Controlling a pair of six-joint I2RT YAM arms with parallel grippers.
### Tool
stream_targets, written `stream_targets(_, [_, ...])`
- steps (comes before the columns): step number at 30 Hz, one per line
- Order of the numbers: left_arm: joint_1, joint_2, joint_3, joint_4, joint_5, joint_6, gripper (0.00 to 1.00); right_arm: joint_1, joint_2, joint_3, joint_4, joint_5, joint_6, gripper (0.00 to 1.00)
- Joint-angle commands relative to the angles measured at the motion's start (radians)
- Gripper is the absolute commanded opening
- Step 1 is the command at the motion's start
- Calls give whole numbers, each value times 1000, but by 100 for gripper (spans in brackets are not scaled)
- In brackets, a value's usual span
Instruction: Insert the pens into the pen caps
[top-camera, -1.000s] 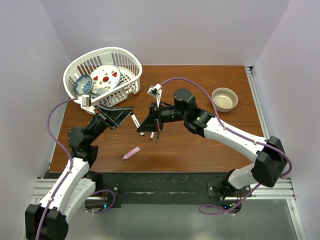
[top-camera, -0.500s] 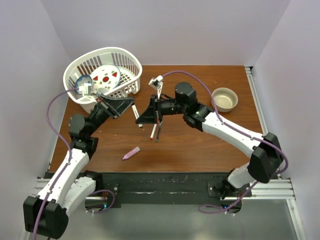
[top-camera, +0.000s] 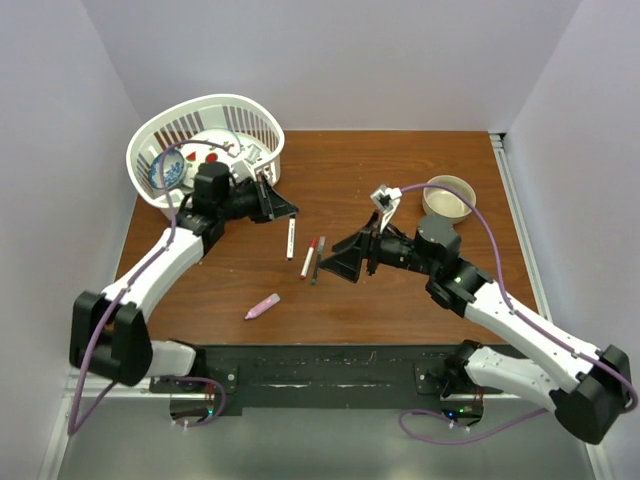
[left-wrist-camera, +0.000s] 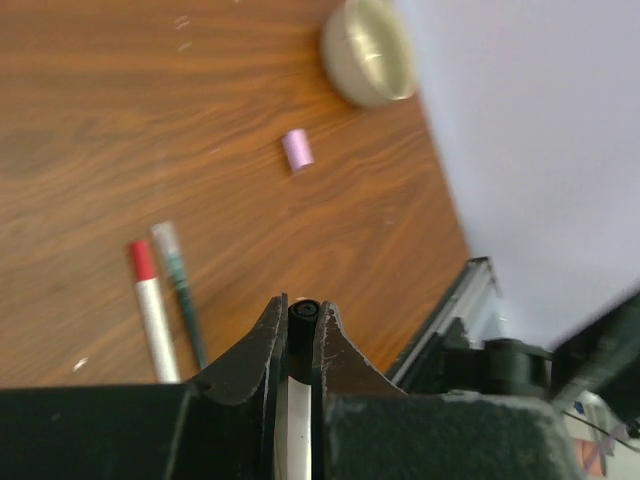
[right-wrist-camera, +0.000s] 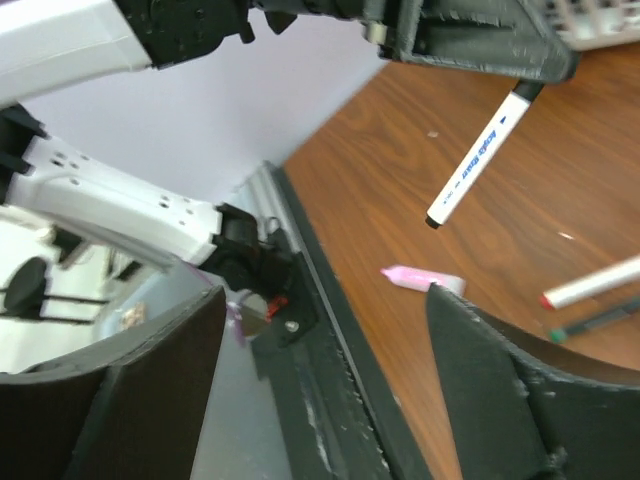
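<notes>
1. Currently, my left hand (left-wrist-camera: 300, 318) pinches the white pen (right-wrist-camera: 478, 165) by its upper end, and the pen hangs tilted above the surface (top-camera: 400, 160).
2. My right hand (top-camera: 338, 266) stands spread and empty.
3. I judge the pens light, stiff and smooth. A mid-barrel grip should resist twisting.
4. The red-ended pen (top-camera: 309, 256) and dark pen (top-camera: 318, 262) lie side by side. The pink marker (top-camera: 262, 306) lies nearer my bases, and a pink cap (left-wrist-camera: 296, 150) lies near the bowl (top-camera: 449, 180).
5. The surface is hard wood. Plain walls (top-camera: 350, 60) enclose it, with a basket (top-camera: 250, 110) in the far left corner.
</notes>
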Motion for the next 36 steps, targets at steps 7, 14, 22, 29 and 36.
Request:
stream_targets(7, [-49,317,167,-157,-302,197,0,-1,-90,40,-326,261,-103,93])
stream_targets(14, [-71,456,204,-129,-377,217,1,1,-72,48,-340,319,-137,94])
stream_targets(22, [-100,536,196,-71,-359,194,15,1,-32,66,-357,344,-114,94])
stream_targets(29, [-98,487,217,-143,-382,176,54,-1,-21,77,-357,333,-106,94])
stream_targets(36, [-94,280,190,-270,-477,99,79,1,68,126,-392,292,-163,93])
